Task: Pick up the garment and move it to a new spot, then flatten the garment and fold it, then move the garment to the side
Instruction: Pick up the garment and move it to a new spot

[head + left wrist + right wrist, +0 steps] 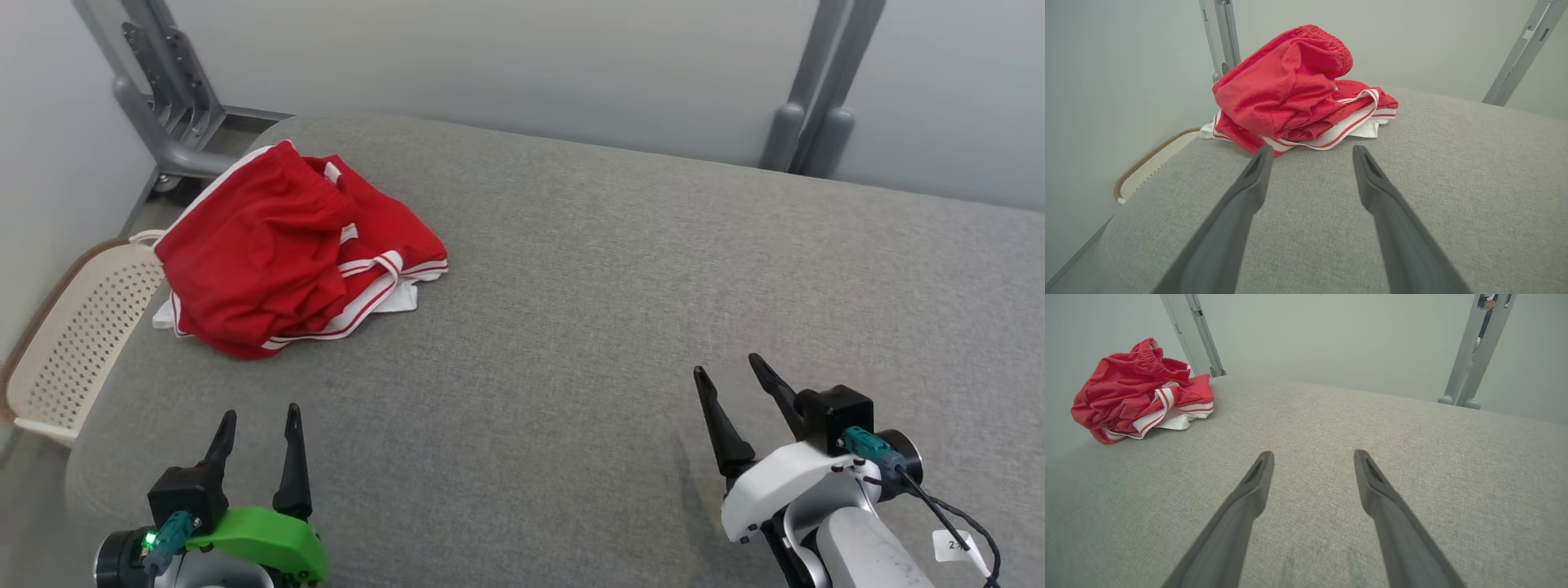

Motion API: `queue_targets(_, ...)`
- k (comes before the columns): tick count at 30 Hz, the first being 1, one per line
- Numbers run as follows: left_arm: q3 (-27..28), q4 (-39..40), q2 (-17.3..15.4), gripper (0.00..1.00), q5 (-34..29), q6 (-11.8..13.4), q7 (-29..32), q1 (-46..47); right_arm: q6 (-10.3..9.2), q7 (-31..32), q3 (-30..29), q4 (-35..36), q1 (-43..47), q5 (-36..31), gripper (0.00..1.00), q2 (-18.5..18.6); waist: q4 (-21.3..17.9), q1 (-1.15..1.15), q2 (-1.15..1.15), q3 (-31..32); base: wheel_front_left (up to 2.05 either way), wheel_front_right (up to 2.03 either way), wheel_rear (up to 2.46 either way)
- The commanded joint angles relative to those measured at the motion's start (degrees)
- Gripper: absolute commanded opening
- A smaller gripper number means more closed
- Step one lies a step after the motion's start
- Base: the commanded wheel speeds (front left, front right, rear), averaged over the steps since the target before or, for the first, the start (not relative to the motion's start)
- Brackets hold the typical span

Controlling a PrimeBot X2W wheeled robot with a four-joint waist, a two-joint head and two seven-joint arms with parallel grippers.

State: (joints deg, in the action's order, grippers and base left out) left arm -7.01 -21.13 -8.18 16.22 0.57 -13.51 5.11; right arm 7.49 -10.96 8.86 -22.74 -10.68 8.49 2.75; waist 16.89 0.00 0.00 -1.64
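A crumpled pair of red fabric shorts with white striped trim is seen bunched in a heap at the far left corner of the padded grey woven-cloth surface, just beside its left edge. A little white cloth is seen hanging over that edge towards the cream perforated plastic basket below. No part of the task is judged to have been started: the garment is untouched and unflattened.

The left gripper is held low over the near left of the surface with its two dark fingers spread wide and nothing between them. The right gripper is held over the near right, likewise spread wide and empty.

The coming reach is governed by one relation — the heap lies almost straight ahead of the left gripper, beyond its fingertips and apart from them, while from the right gripper it lies far off to the left and further away. The left arm is therefore judged the nearer one for the first pick.

No clean long axis can be read from so bunched a pile. The gathered waistband is turned to the far side, and the striped hems are fanned out to the near right, where a loose edge is offered closest to the fingers. A grip on one layer alone may be expected to drag the rest — that is judged the main risk.
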Motion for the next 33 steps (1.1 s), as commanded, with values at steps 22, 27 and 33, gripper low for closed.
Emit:
queue_targets(22, -0.59, 0.85, -0.91, 1.0, 1.32, 1.04, 0.07, -2.75, 0.0, -0.21, 1.68, -0.85, 0.51, 0.92, 1.0, 0.24, 11.16, 0.0, 0.0, 0.38, 0.0, 0.0, 0.0)
queue_targets(27, -0.67, 0.4, -1.12, 1.0, 1.56, 1.18, 0.63, -1.4, 0.0, 0.04, 1.61, -0.89, 0.11, 0.97, 1.0, 0.24, 10.81, 0.0, 0.0, -0.06, 0.0, 0.0, 0.0)
queue_targets(33, -2.65, -2.08, -1.17, 1.0, 1.37, 0.06, 5.67, 4.7, 0.0, 0.92, 0.2, 0.66, 0.12, -0.29, 1.0, 0.24, 10.88, 0.0, 0.0, -2.08, 0.0, 0.0, 0.0)
